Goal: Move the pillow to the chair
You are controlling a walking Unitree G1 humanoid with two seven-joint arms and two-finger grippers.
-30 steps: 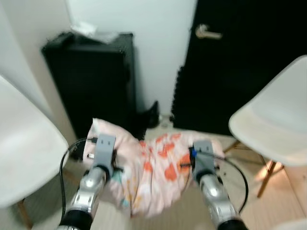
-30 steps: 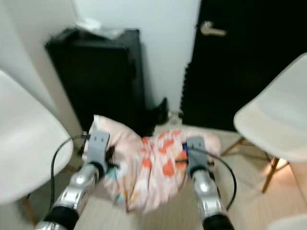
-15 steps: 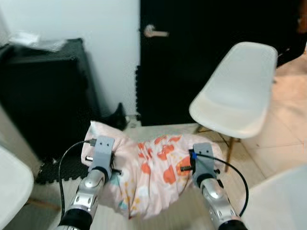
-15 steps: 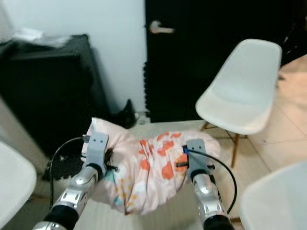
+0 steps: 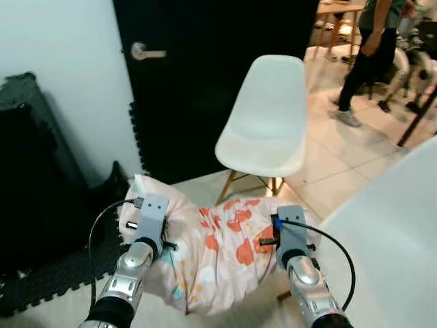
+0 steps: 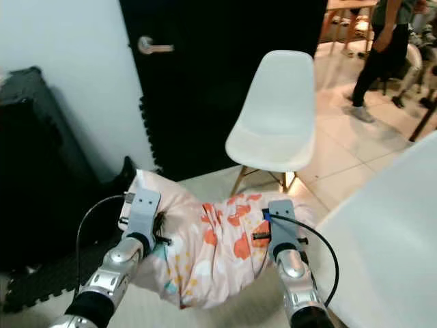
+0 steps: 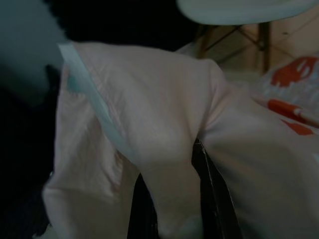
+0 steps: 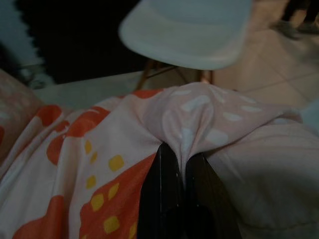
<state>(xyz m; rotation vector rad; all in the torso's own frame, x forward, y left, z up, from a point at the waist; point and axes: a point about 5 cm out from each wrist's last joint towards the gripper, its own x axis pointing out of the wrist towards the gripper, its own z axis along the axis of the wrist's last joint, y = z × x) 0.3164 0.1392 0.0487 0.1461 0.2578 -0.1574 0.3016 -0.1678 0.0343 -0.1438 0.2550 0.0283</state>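
A black door [image 5: 225, 75] with a silver lever handle [image 5: 145, 52] stands beside a white wall [image 5: 54, 68], above a floor of pale tiles [image 5: 341, 154]. A white moulded plastic chair on wooden legs [image 5: 266, 119] stands in front of the door, its seat facing the robot. Beyond the chair, in the next room, a person in dark trousers [image 5: 372, 55] stands on the tiles. To the left of the chair a dark mat of black foam [image 5: 54, 273] lies on the floor, and to the chair's right a large white curved surface [image 5: 389, 246] fills the near corner.

Both silver arms reach forward side by side, below the chair, holding between them a pale pink fabric pillow printed with orange and yellow shapes [image 5: 218, 253]. It hangs in the air just short of the chair's seat, sagging and creased in the middle, its upper left corner standing up.

The left end effector [image 7: 172, 209] has its two black fingers closed on a fold of the plain pink side of the pillow. The right end effector [image 8: 180, 169] pinches a ridge of the printed fabric, its fingers nearly touching each other.
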